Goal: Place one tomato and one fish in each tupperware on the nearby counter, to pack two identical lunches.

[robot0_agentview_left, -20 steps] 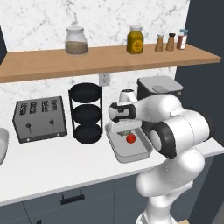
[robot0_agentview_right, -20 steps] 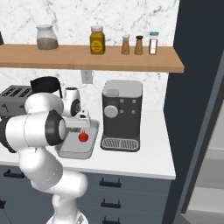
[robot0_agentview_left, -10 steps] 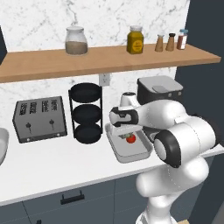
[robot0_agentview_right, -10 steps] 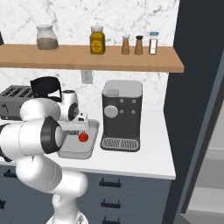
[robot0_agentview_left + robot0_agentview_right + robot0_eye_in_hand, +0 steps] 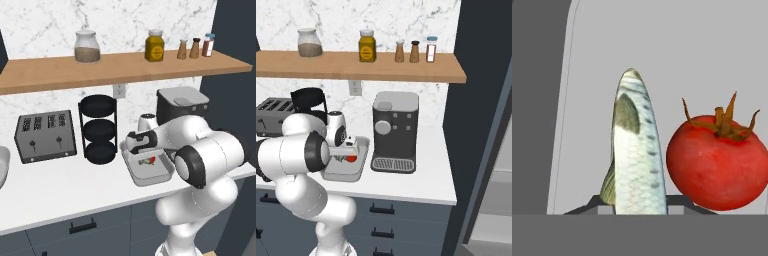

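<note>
Jaws clamped on fish (image 5: 636, 150), centre frame, over tupperware (image 5: 150, 176); lower it just left of tomato (image 5: 717, 165) before releasing.

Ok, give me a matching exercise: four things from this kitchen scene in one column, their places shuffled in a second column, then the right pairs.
Things:
1. tomato
2. toaster
3. coffee machine
4. yellow jar

Places:
A. on the wooden shelf
B. in the tupperware, beside the fish
C. on the counter, left of the black tiered rack
D. on the counter, right of the tupperware

Pairs: 1-B, 2-C, 3-D, 4-A
</note>
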